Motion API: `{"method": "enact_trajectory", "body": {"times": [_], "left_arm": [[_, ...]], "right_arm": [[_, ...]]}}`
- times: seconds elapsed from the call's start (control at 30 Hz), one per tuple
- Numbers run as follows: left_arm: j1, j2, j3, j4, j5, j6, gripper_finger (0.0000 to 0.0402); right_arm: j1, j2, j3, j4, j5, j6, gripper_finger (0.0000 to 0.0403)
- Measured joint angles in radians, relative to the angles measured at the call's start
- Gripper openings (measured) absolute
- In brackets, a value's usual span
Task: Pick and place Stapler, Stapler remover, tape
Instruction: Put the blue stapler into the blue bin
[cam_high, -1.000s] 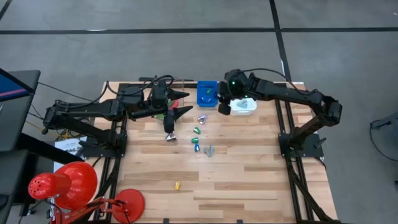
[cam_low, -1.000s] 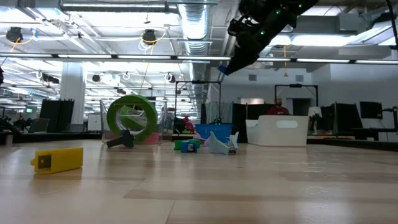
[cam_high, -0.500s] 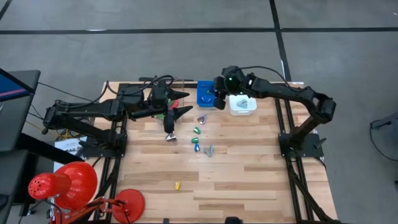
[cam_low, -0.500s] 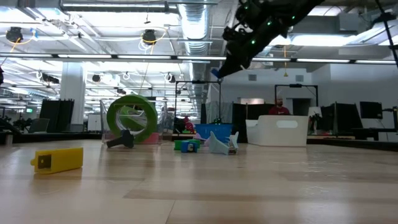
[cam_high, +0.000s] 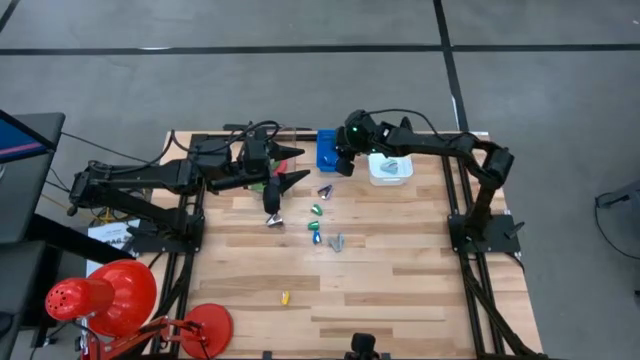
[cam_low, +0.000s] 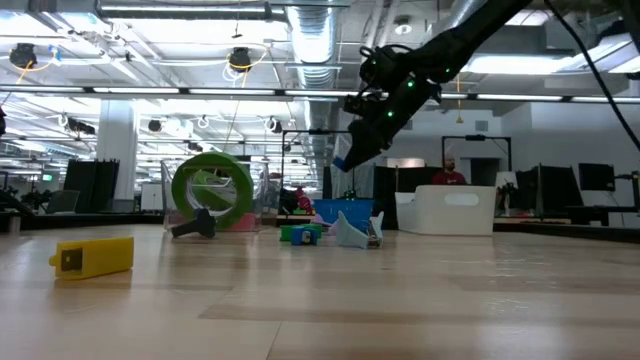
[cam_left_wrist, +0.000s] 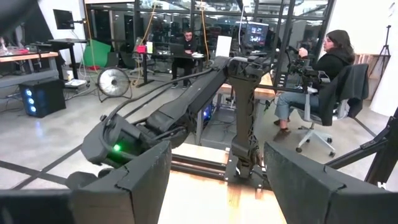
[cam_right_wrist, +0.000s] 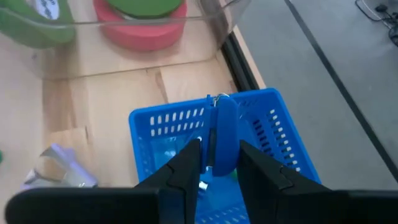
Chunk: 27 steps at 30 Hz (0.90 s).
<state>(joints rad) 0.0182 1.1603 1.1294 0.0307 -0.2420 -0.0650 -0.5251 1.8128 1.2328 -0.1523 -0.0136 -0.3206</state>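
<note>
**Right jaws pinching a blue item (cam_right_wrist: 222, 121) over the blue basket (cam_right_wrist: 273, 121).**

Gripping with the right gripper (cam_right_wrist: 219, 147) narrowly, jaws closing on the item's two flat flanks, item hanging upright just above the basket opening at the far edge of the tabletop (cam_high: 400, 270). Judging the item as light, rigid and smooth-sided, so liable to slip; holding across the flanks at mid-body looking sound. Failing to tell stapler from stapler remover at this view. Noting the red-pink tape roll (cam_right_wrist: 140, 28) and a green tape roll (cam_right_wrist: 28, 28) behind a clear container wall (cam_right_wrist: 211, 12), both cut off by the frame. Keeping the left gripper (cam_high: 292, 165) to the left of the basket, jaws spread, nothing showing between them. Finding the basket contents partly masked by the jaws.
</note>
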Motion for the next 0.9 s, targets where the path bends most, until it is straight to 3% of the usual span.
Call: {"method": "enact_trajectory", "body": {"times": [0.63, 0.9], "left_arm": [[0.0, 0.0, 0.0, 0.004, 0.0, 0.0, 0.0245], [0.0, 0.0, 0.0, 0.012, 0.0, 0.0, 0.0245]], "right_arm": [[0.0, 0.007, 0.008, 0.017, 0.022, -0.001, 0.0096], [0.0, 0.007, 0.008, -0.033, 0.022, -0.001, 0.0169]]}}
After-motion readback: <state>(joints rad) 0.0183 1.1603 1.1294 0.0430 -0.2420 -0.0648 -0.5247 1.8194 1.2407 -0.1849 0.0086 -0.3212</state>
